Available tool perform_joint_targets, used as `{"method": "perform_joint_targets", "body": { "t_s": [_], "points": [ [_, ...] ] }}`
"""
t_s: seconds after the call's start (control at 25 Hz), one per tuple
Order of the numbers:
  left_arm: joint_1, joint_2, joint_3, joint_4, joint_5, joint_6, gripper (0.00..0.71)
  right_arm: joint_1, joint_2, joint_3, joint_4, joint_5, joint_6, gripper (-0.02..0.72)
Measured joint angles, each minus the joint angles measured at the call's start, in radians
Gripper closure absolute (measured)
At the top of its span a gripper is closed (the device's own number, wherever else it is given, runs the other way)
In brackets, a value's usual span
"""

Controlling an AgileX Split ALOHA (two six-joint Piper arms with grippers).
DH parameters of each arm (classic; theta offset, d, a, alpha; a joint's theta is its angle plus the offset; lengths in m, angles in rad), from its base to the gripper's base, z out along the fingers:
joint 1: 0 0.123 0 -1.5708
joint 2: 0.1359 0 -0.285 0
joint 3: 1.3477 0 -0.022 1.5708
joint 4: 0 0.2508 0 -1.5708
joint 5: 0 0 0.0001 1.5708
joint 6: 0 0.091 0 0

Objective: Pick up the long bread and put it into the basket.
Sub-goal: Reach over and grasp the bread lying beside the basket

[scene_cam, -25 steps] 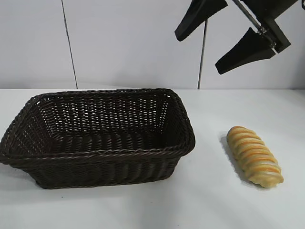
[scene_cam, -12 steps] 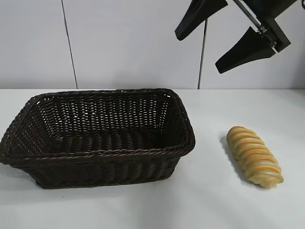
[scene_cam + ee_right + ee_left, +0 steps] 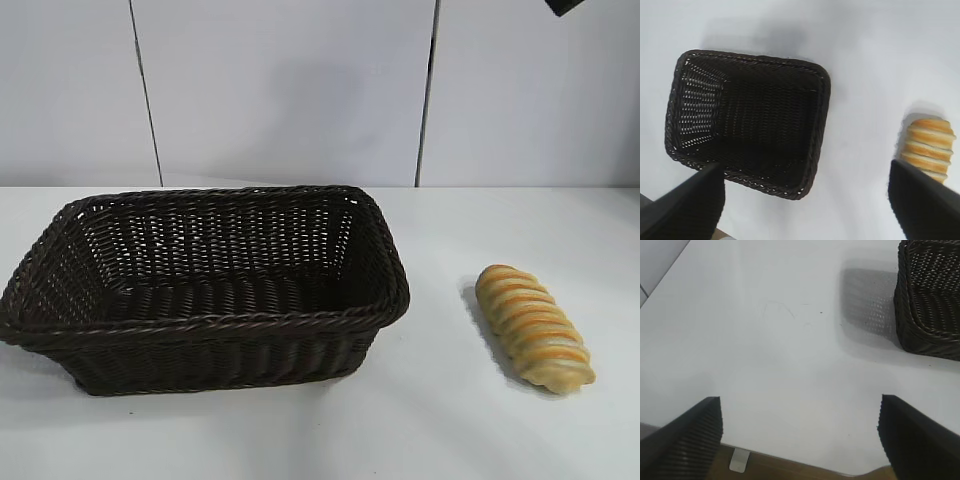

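While cropped, right tool (image 3: 805, 200) gapes, bread (image 3: 929, 148) half-hidden

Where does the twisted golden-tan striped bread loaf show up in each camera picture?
Exterior view: the twisted golden-tan striped bread loaf lies low at the right.
Left wrist view: not in it.
Right wrist view: at the right edge.
Shared landmark: the dark brown woven wicker basket.

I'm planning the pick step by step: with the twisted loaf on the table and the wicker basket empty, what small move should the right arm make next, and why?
Probably bring the right gripper down over the golden-tan twisted long bread, jaws kept open. The bread lies untouched on the white table, apart from the dark brown woven wicker basket, which holds nothing. The gripper sits high above both, holding nothing.
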Motion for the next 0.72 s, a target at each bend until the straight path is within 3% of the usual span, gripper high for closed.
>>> {"method": "perform_joint_targets", "body": {
  "t_s": [0.36,0.72],
  "points": [
    [0.000,0.000,0.000,0.000,0.000,0.000,0.095,-0.001,0.084,0.075,-0.008,-0.004,0.005,0.093],
    [0.000,0.000,0.000,0.000,0.000,0.000,0.095,-0.001,0.197,0.232,-0.030,-0.112,0.024,0.093]
  ]
}}
